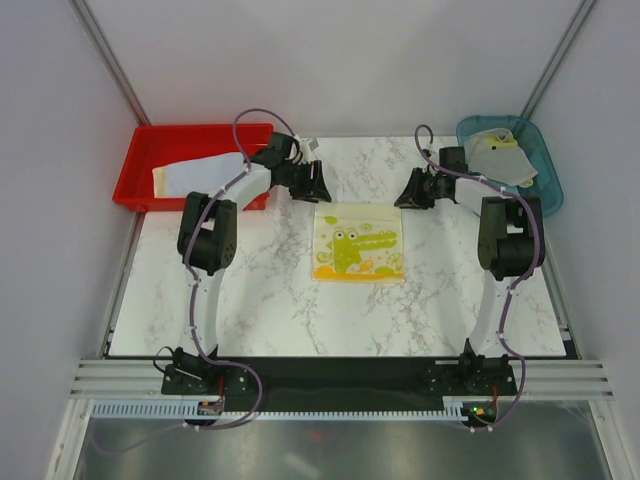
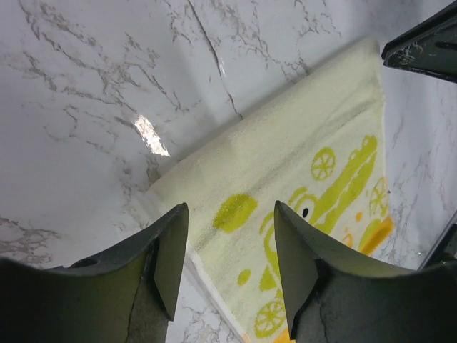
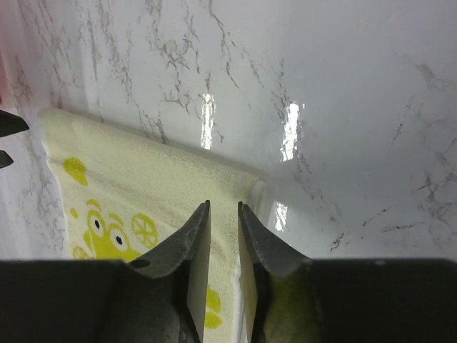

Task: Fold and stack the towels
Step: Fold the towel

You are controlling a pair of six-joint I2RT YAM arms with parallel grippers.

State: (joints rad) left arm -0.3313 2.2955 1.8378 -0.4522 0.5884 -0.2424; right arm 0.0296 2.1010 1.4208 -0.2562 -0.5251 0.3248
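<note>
Crocodile-print towel point(image 1: 357, 243) flat mid-counter point(image 1: 250, 300); left end effector point(image 1: 318, 187) jaws apart at its 11 o'clock corner, right end effector point(image 1: 409, 194) barely parted at 1 o'clock, neither seen holding cloth; risk: unequal corner pinches skew the fold.

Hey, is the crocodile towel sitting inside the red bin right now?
No, the crocodile towel lies flat on the marble table, outside the red bin.

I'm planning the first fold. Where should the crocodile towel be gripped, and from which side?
Probably its two far corners, one per gripper, coming down from the far side. The crocodile towel lies flat and spread on the table, so only edges offer a pinch; the left gripper and right gripper hang near those corners.
</note>
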